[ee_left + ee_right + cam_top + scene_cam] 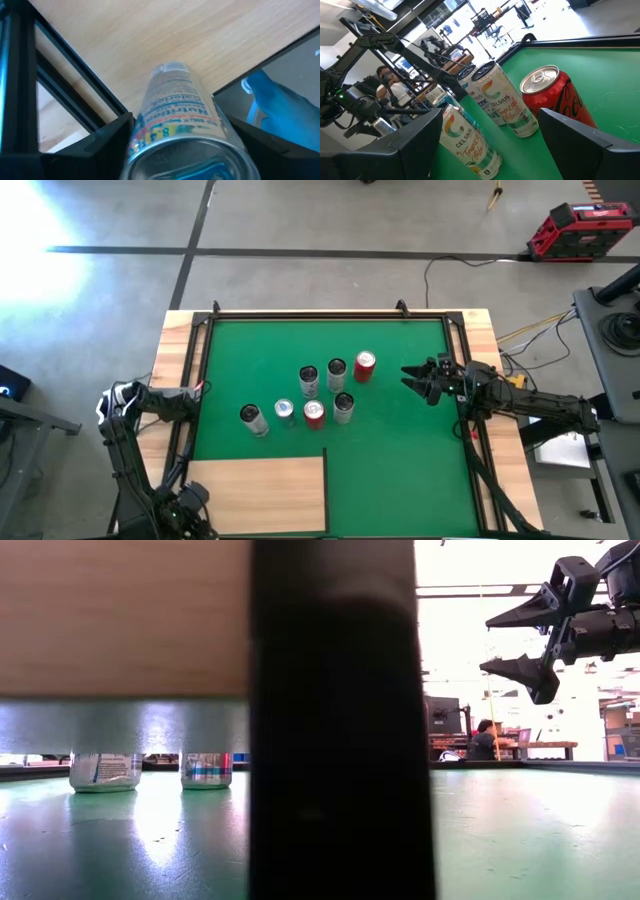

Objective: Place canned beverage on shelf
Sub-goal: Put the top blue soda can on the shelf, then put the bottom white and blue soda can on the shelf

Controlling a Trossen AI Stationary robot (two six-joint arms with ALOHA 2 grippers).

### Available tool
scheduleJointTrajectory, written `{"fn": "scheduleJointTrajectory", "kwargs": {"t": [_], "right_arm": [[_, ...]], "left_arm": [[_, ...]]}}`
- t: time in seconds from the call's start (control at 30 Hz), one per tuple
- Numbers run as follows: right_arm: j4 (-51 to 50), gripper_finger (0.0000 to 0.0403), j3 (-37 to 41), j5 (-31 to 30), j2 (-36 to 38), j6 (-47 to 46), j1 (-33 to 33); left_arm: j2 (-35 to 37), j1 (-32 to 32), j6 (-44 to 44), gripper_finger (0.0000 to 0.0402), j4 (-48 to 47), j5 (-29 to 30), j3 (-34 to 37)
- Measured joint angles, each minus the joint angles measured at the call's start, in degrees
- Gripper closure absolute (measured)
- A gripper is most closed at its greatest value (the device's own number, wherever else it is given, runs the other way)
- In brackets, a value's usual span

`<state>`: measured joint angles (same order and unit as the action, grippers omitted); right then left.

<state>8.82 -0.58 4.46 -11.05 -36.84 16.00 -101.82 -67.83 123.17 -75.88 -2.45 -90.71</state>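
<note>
Beyond the shelf (pixel 256 492), seven cans stand; left gripper (pixel 175 145) straddles an eighth, right gripper (pixel 418 383) gapes empty.

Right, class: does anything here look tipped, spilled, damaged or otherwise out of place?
Nothing stands out. The cans on the green mat stand upright in a loose cluster, with no spill. Another can is at the left gripper over the shelf; the right gripper hangs open near the red can.

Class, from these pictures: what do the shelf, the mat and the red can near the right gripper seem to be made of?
Shelf: pale wood or wood-look board, matt, with visible grain.
Mat: smooth green sheet, perhaps plastic or vinyl, flat and dull from above.
Red can: probably aluminium, with a shiny silver top, pull tab and glossy printed wall.
</note>
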Motion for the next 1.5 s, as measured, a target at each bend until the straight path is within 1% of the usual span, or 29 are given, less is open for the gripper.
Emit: {"fn": "scheduleJointTrajectory", "kwargs": {"t": [0.27,0.5,0.63,0.87,1.07,1.27,1.4,1.5], "right_arm": [[0.0,0.0085,0.0,0.0,0.0,0.0,0.0],[0.0,0.0085,0.0,0.0,0.0,0.0,0.0],[0.0,0.0085,0.0,0.0,0.0,0.0,0.0],[0.0,0.0085,0.0,0.0,0.0,0.0,0.0],[0.0,0.0085,0.0,0.0,0.0,0.0,0.0],[0.0,0.0085,0.0,0.0,0.0,0.0,0.0],[0.0,0.0085,0.0,0.0,0.0,0.0,0.0],[0.0,0.0085,0.0,0.0,0.0,0.0,0.0]], "left_arm": [[1.2,0.0,0.0,0.0127,-0.2,0.0,-0.1],[1.5,0.0,0.0,0.0127,-1.1,0.0,-2.7],[1.5,0.0,0.4,0.0127,-3.7,0.2,-4.5],[1.5,0.1,1.5,0.0127,-9.2,3.8,-8.2],[1.6,0.5,1.3,0.0127,-14.2,9.7,-10.6],[2.4,2.4,-7.2,0.0127,-14.2,16.2,-9.7],[3.2,5.9,-12.6,0.0127,-14.2,18.3,-9.0],[4.5,9.8,-17.2,0.0127,-14.1,18.6,-8.2]]}}
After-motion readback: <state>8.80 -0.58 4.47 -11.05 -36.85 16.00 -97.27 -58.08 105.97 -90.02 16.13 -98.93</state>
